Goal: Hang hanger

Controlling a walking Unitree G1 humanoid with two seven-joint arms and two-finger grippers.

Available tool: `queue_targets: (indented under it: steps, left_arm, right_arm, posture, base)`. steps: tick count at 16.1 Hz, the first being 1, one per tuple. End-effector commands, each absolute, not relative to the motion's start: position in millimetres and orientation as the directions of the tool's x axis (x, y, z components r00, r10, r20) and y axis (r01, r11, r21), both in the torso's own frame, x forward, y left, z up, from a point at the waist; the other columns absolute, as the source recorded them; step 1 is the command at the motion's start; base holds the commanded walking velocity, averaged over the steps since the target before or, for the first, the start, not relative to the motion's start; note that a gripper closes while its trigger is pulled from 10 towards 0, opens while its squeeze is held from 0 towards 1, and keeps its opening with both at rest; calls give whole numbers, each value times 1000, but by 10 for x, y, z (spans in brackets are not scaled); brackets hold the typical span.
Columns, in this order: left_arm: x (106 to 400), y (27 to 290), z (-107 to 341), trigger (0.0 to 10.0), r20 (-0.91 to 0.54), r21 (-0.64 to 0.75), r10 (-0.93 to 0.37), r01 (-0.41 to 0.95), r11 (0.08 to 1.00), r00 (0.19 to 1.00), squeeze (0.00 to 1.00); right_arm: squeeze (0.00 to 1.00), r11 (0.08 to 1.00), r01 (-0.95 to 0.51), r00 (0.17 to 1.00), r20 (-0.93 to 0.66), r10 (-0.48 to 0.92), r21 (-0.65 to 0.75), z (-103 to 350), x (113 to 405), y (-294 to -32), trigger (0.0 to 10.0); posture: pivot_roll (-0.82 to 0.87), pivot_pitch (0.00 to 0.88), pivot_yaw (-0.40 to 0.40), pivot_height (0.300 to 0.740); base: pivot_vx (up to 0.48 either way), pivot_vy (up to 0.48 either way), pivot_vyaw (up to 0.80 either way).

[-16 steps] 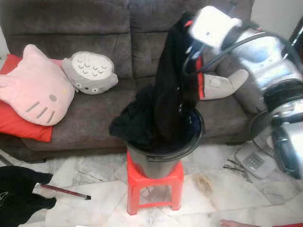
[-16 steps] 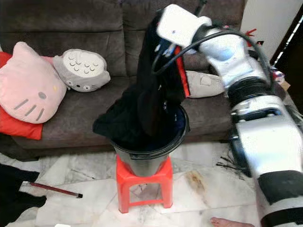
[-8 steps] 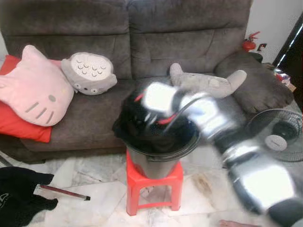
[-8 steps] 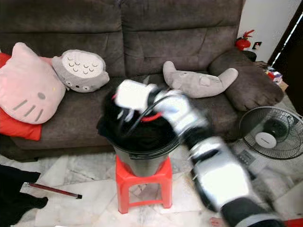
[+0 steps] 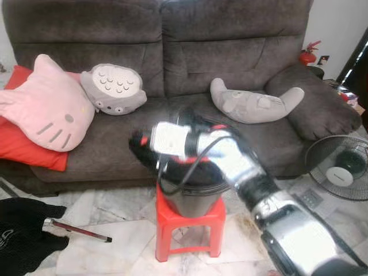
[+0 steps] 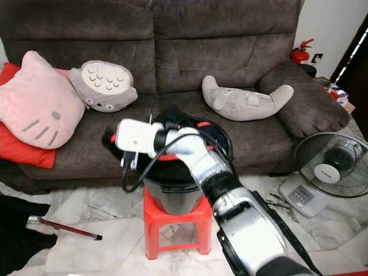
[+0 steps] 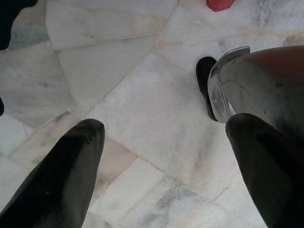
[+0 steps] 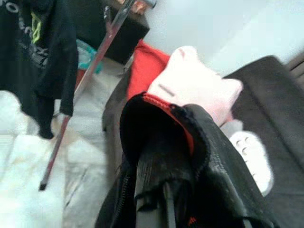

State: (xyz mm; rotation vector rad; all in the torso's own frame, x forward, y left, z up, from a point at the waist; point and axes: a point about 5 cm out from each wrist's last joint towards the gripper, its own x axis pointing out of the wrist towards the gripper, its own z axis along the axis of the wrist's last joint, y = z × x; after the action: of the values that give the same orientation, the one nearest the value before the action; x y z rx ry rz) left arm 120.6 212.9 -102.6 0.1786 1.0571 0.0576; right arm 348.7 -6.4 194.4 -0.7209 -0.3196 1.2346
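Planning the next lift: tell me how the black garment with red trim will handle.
The black garment with red trim likely stays floppy: it drapes over the right gripper. Probably light, since it hangs bunched above the grey bucket on the red plastic stool.

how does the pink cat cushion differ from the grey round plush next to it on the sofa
The pink cat cushion is larger and flatter, with pointed ears and whisker marks; the grey round plush is smaller and rounder, with a pale belly patch of grey marks. The cushion leans on a red pillow. Both rest against the sofa back, touching.
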Motion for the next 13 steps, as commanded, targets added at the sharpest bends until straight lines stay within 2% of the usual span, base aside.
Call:
queue_targets:
  steps: [1,3,4,5,6,8,9,10,11,13]
  left_arm:
    - [1210,2002,-1051,10000,-874,147,94,75,986,477,0]
    - [1223,2005,-1047,10000,-873,147,94,75,986,479,0]
    - [1223,2016,-1045,10000,-873,148,95,76,986,479,0]
    - [1217,2032,-1044,10000,-873,151,96,77,986,478,0]
    - [1200,2047,-1046,10000,-874,152,98,77,985,476,0]
    - [1157,2076,-1052,10000,-875,155,101,76,985,473,0]
    - [1140,2077,-1056,10000,-876,154,100,78,985,472,0]
    - [1133,2077,-1057,10000,-877,153,99,79,985,471,0]
    - [1083,2068,-1071,10000,-881,151,97,80,985,463,0]
    - [979,2047,-1099,10000,-889,147,95,83,986,447,0]
  right_arm:
    - [0,130,-743,303,-157,940,-656,1942,3437,4,0]
    - [0,79,-775,276,-224,935,-627,1731,3326,28,0]
    - [0,60,-773,274,-247,929,-632,1670,3295,17,8745]
    - [0,5,-776,240,-288,927,-630,1601,3241,12,10000]
    - [0,-46,-779,203,-321,925,-625,1540,3175,11,10000]
    - [0,-33,-799,202,-320,926,-600,1503,3121,7,10000]
    - [725,-25,-807,201,-314,928,-591,1499,3101,-14,10000]
    - [725,-21,-809,202,-311,929,-588,1499,3093,-28,10000]
    - [1000,1,-809,227,-310,923,-588,1495,3095,-76,10000]
    - [1000,40,-808,261,-296,919,-588,1512,3098,-117,10000]
  posture:
    - [-113,14,-3,740]
    - [-113,18,-2,740]
    - [-115,21,2,740]
    - [-117,21,3,740]
    - [-118,22,2,740]
    - [-117,23,2,740]
    - [-116,23,2,740]
    - [-116,23,2,740]
    - [-118,24,3,740]
    - [-123,25,2,740]
  base:
    - [0,0,0]
    - [0,0,0]
    - [0,0,0]
    - [0,0,0]
    - [0,0,0]
    - [0,0,0]
    - [0,0,0]
    - [0,0,0]
    - [0,0,0]
    - [0,0,0]
